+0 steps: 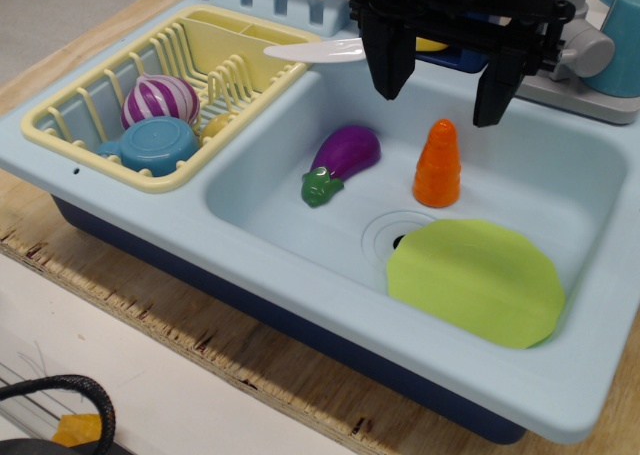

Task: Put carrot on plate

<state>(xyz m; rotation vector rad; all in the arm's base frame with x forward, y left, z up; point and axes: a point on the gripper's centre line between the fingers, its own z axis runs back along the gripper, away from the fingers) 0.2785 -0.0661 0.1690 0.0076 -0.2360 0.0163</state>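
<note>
The orange carrot (438, 165) stands upright, tip up, on the floor of the light blue sink (300, 255), just behind the lime-green plate (475, 280). The plate lies in the sink's front right part, tilted against the front wall. My black gripper (444, 87) hangs open above the carrot, one finger to the left (388, 60) and one to the right (498, 80), both clear of it. It holds nothing.
A purple eggplant (343, 160) with a green cap lies left of the carrot. A yellow dish rack (165, 90) on the left holds a blue cup (155, 145) and a striped purple ball (160, 100). A grey faucet (585, 60) stands behind right.
</note>
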